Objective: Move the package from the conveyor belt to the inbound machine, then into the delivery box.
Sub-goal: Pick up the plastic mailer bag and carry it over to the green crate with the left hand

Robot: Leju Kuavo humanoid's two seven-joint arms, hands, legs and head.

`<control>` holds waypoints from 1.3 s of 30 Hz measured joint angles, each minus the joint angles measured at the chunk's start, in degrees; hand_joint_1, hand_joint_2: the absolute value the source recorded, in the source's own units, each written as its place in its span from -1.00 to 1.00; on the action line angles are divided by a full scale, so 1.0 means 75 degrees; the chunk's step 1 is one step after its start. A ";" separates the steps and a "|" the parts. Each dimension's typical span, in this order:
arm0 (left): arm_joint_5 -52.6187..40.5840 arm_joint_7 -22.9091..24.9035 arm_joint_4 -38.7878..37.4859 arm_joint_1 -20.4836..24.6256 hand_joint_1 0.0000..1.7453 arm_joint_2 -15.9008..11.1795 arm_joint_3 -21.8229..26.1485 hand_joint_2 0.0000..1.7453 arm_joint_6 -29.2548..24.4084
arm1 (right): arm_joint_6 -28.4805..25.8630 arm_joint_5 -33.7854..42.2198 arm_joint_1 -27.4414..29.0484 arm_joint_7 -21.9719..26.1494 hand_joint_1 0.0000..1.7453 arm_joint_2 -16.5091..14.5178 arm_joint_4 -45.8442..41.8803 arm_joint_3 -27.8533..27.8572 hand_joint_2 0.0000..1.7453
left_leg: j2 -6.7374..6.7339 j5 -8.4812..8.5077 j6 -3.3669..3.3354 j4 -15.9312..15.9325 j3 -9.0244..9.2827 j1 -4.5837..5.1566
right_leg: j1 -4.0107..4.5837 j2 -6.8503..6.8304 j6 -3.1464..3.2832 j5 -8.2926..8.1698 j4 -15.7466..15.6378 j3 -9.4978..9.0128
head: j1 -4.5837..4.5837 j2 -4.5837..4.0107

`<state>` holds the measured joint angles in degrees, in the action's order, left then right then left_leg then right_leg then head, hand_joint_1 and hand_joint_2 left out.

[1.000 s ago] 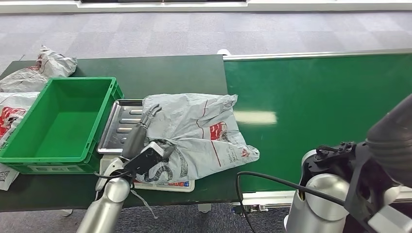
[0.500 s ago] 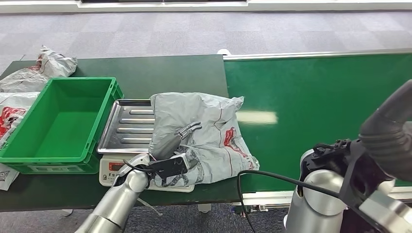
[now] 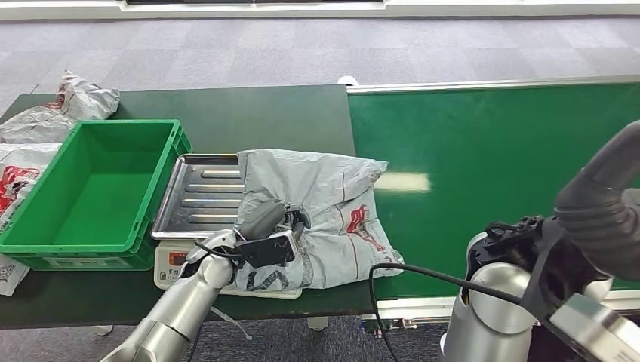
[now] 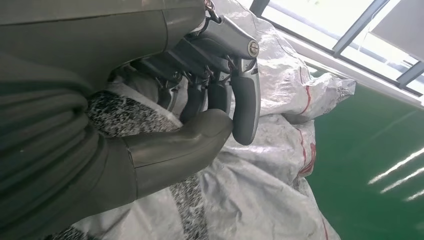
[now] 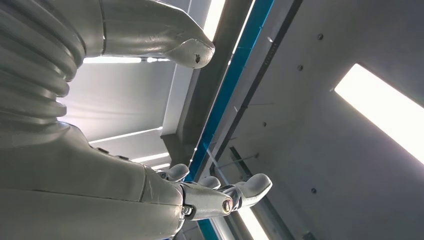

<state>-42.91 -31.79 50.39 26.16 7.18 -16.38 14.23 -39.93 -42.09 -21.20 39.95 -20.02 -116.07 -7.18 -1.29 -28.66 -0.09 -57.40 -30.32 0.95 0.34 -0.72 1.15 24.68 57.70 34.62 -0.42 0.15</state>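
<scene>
Left hand point(image 3: 275, 226) grips the grey package point(image 3: 332, 196) on the scale tray point(image 3: 198, 197), beside the green crate point(image 3: 90, 188); right hand point(image 5: 200, 195) open.

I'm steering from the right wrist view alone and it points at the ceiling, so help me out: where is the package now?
Observer: The grey package lies partly on the metal scale tray, partly over the conveyor belt edge.
Operator: Is the left robot hand on it?
Observer: Yes, the left robot hand grips a fold of it, fingers curled against the thumb.
Operator: And the delivery box?
Observer: The green box sits beside the tray, nothing inside.
</scene>
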 joint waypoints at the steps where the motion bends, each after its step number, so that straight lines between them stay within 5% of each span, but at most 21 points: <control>1: 0.0000 0.0000 -0.0017 0.0013 1.00 -0.0001 -0.0007 1.00 -0.0003 | 0.0000 0.0000 0.0000 0.0000 -1.00 0.0000 0.0004 0.0001 1.00 | 0.0000 0.0000 0.0000 0.0000 0.0000 0.0000 | 0.0000 0.0000 0.0000 0.0000 0.0000 0.0000 | 0.0000 0.0000; 9: -0.0136 0.0204 -0.0124 0.0089 1.00 -0.0004 -0.0037 1.00 -0.0301 | 0.0000 0.0004 0.0001 0.0000 -1.00 0.0002 0.0036 0.0010 1.00 | 0.0000 0.0000 0.0000 0.0000 0.0001 0.0000 | 0.0001 0.0000 0.0000 0.0000 0.0000 0.0000 | 0.0000 0.0000; 13: -0.0205 0.0310 -0.0144 0.0116 -0.97 -0.0004 -0.0040 1.00 -0.0506 | 0.0000 -0.0001 0.0001 0.0000 -1.00 0.0001 0.0036 0.0010 1.00 | 0.0000 0.0000 0.0000 0.0000 0.0001 0.0000 | 0.0001 0.0000 0.0000 0.0000 0.0000 0.0000 | 0.0000 0.0000; 39: -0.0169 0.0203 -0.0036 0.0132 -1.00 -0.0004 -0.0043 1.00 -0.0598 | 0.0003 -0.0030 -0.0001 0.0000 -1.00 0.0001 0.0211 0.0013 1.00 | 0.0000 0.0000 0.0000 0.0000 0.0000 0.0000 | 0.0000 0.0000 0.0000 0.0000 0.0000 0.0000 | -0.0001 0.0000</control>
<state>-44.17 -30.27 50.12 27.15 7.15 -16.70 9.74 -39.91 -42.32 -21.20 39.95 -20.00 -114.49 -7.08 -1.29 -28.66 -0.08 -57.40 -30.33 0.95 0.34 -0.72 1.15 24.68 57.70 34.62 -0.42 0.15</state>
